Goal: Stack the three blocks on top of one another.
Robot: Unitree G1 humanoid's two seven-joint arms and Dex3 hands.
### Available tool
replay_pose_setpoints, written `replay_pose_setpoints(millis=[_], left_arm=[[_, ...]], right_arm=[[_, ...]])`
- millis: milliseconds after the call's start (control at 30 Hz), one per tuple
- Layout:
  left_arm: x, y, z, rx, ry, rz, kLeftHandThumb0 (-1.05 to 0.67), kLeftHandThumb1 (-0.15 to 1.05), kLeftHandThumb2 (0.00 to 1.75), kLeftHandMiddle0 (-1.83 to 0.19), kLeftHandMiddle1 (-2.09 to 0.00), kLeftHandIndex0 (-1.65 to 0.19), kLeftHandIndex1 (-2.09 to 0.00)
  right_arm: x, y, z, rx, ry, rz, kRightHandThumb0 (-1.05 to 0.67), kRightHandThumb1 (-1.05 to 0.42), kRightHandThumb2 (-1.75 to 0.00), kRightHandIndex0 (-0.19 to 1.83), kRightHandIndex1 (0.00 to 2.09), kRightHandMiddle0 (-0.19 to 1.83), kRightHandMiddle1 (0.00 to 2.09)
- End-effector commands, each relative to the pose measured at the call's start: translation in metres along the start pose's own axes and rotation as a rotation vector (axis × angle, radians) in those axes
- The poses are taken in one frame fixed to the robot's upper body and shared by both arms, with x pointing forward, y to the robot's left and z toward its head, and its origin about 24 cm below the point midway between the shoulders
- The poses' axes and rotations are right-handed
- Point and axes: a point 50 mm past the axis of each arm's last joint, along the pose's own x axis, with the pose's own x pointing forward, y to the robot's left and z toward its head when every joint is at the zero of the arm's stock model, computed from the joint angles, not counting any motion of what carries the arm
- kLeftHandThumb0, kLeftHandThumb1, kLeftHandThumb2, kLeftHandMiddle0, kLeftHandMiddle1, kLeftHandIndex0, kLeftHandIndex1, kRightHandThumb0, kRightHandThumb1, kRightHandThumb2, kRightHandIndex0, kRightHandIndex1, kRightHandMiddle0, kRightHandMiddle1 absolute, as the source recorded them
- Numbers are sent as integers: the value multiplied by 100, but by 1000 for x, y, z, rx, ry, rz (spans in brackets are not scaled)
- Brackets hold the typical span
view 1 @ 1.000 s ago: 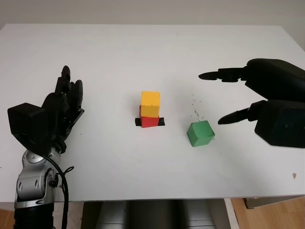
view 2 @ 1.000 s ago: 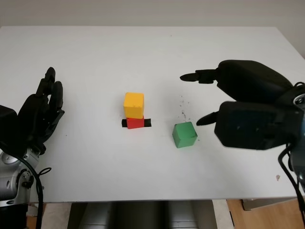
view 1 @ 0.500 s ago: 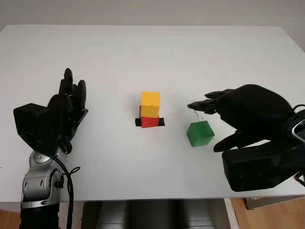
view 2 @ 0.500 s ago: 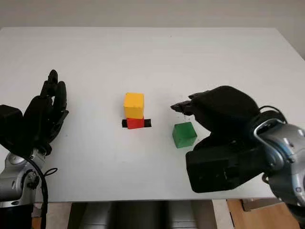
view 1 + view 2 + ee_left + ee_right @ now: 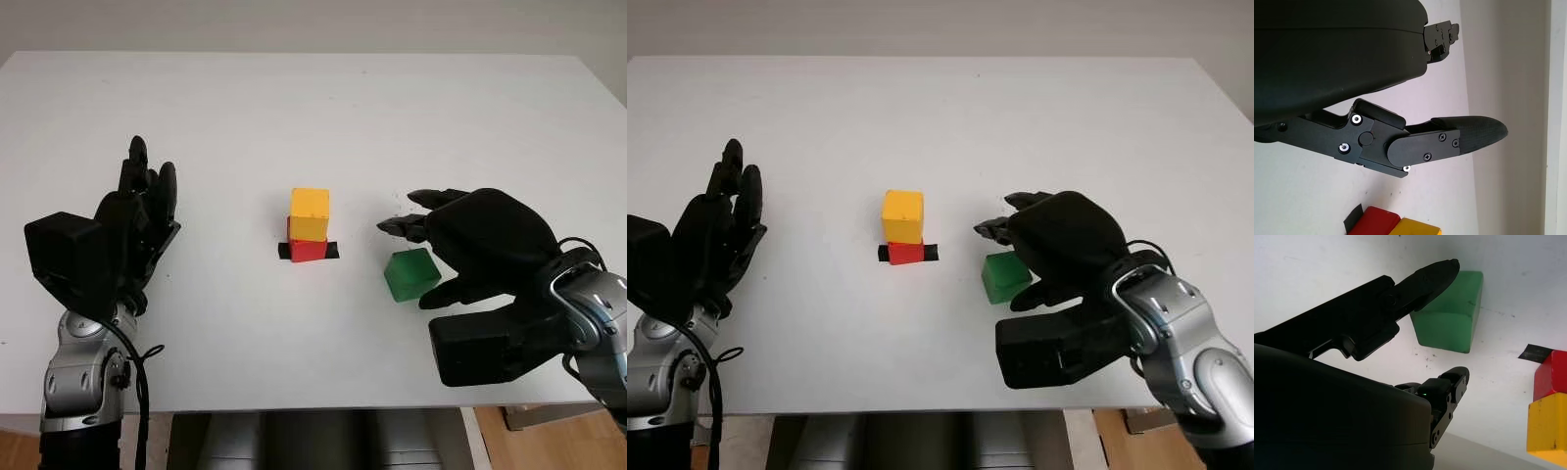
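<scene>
The green wooden cube [image 5: 410, 274] is seen sitting on the white table [image 5: 294, 117], bracketed by the black right hand [image 5: 460, 257], whose fingers [image 5: 1430, 276] are apart around it, not clamped. Beyond those fingertips, the yellow wooden cube [image 5: 310, 213] is stacked on the red wooden cube [image 5: 307, 250]. The left hand [image 5: 132, 220] is held open, well off to the side.

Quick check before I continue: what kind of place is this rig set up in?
Probably a lab or test bench, not a home. A plain white table carries three coloured practice cubes: a yellow block stacked on a red block over a black tape mark, and a green block beside them.
</scene>
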Motion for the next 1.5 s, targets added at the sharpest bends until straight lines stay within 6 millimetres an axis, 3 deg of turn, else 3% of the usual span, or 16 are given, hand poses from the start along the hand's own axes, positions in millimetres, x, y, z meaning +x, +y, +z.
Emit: replay_pose_setpoints(millis=[0,367,533,633,700,800,1167,1467], left_arm=[[-3,0,0,19,-1,5,-76,105,58,19,0,19,-2],[-3,-1,0,13,0,-11,-74,105,55,19,0,19,0],[-2,-1,-1,23,-8,-21,-72,105,48,19,0,19,-1],[-2,-3,-3,13,-15,-23,-71,105,44,19,0,17,-3],[-2,-3,-4,9,-17,-21,-71,105,42,19,-1,16,-4],[-1,-4,-5,6,-21,-21,-72,105,41,19,-1,15,-4],[-2,-6,-7,12,-19,-5,-66,105,41,18,-5,14,-6],[0,-7,-7,15,-13,-4,-65,105,42,19,-5,15,-5]], right_arm=[[0,1,-2,9,15,1,-66,-81,-6,32,4,58,7],[1,4,-7,23,23,31,-62,-81,-5,39,7,74,11],[2,9,-10,84,20,15,-53,-81,-6,44,9,80,13],[2,11,-11,152,20,-32,-40,-85,-6,53,9,88,28],[2,12,-12,184,15,-53,-32,-89,-6,57,7,69,79],[2,13,-13,210,16,-66,-28,-92,-6,58,6,56,104],[5,19,-18,356,23,-115,-26,-94,-5,58,6,46,119],[14,-2,-37,536,40,-206,-27,-93,-5,57,5,41,124]])
